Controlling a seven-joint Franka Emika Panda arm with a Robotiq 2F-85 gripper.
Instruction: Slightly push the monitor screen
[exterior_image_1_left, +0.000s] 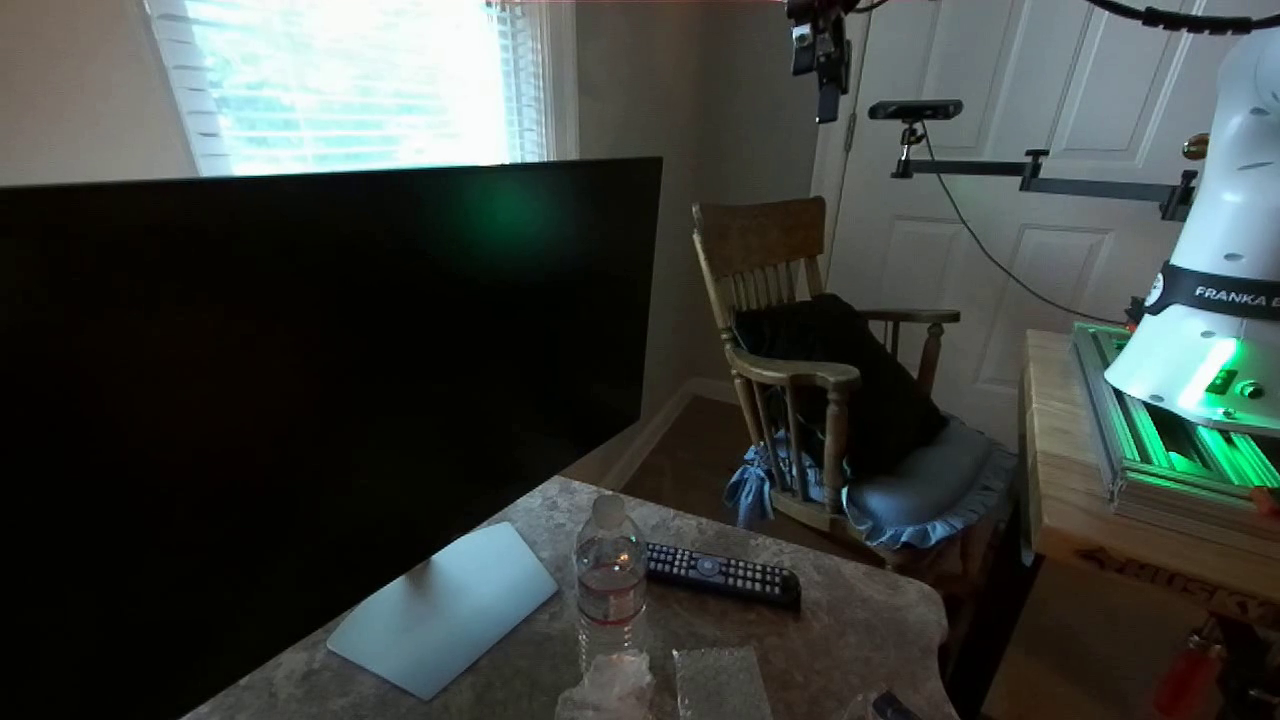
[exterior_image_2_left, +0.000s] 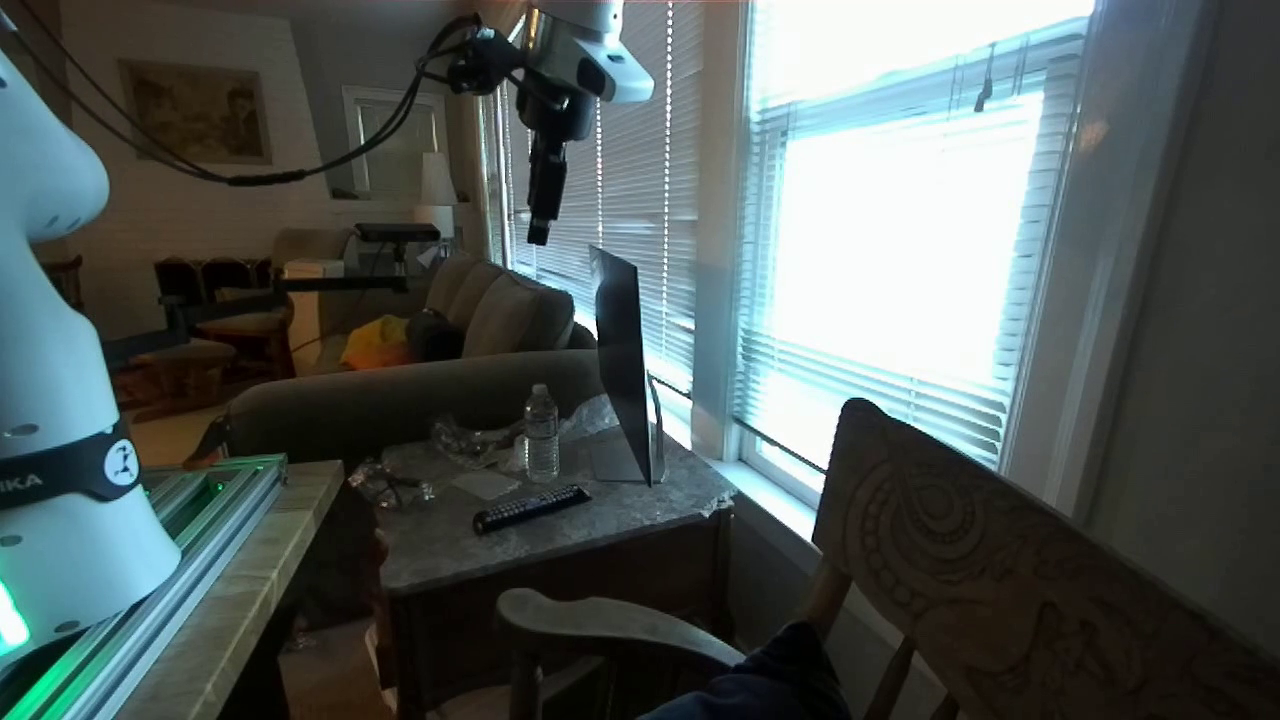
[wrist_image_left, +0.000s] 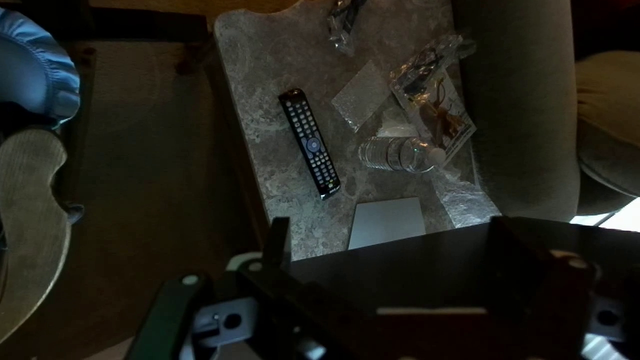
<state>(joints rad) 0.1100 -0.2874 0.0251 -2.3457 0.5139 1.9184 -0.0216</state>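
Note:
The monitor screen (exterior_image_1_left: 330, 380) is a large dark panel standing upright on the grey stone-patterned table, with a green reflection near its top. It shows nearly edge-on in an exterior view (exterior_image_2_left: 622, 350). My gripper (exterior_image_1_left: 828, 108) points down in both exterior views, also here (exterior_image_2_left: 538, 235), above the level of the screen's top edge and apart from it. In the wrist view my fingers (wrist_image_left: 390, 225) are spread wide with nothing held. The dark screen (wrist_image_left: 400, 265) shows between and below them. Its lower part is hidden by the gripper body.
A clear bottle (exterior_image_1_left: 610, 590), a black remote (exterior_image_1_left: 722, 575) and a grey-blue flat sheet (exterior_image_1_left: 445, 610) are on the table (exterior_image_2_left: 430, 560) in front of the screen. Plastic wrappings (wrist_image_left: 425, 70) lie there too. A wooden chair (exterior_image_1_left: 765, 235), sofa (exterior_image_2_left: 400, 400) and window (exterior_image_2_left: 900, 250) surround it.

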